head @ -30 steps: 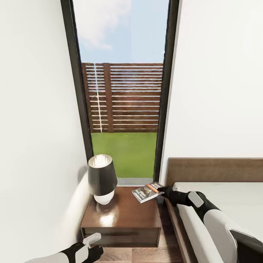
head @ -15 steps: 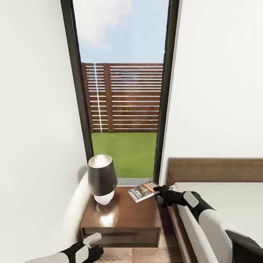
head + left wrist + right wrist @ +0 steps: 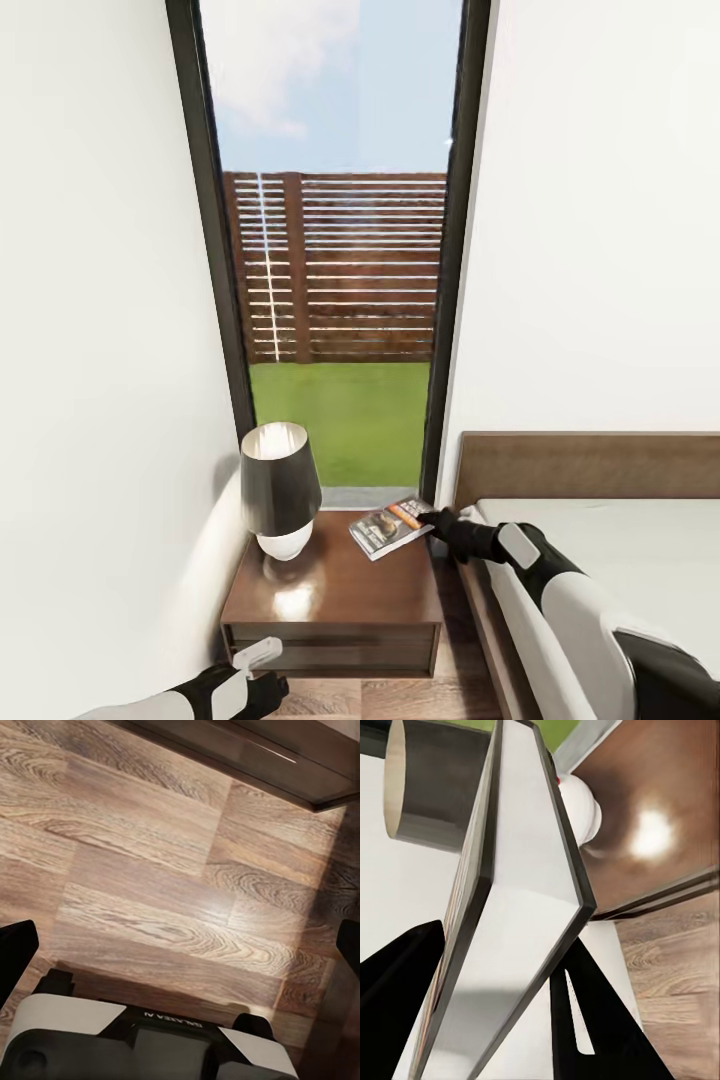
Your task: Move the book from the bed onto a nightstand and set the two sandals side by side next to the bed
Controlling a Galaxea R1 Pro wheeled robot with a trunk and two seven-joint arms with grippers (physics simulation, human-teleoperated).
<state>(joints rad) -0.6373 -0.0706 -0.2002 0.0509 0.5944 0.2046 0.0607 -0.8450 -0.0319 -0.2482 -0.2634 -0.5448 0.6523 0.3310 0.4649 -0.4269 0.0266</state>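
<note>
Behind book point(image 3: 521, 907), lamp point(image 3: 439, 791) half hidden

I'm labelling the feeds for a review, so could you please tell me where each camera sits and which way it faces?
Head view: on the robot's head, facing forward and down at the window, nightstand and bed; both forearms show.
Left wrist view: on the left arm, looking down at the wood floor; the left gripper shows, open.
Right wrist view: on the right arm, looking along the right gripper, shut on the book.
Head and right wrist views share the book, lamp and nightstand.
</note>
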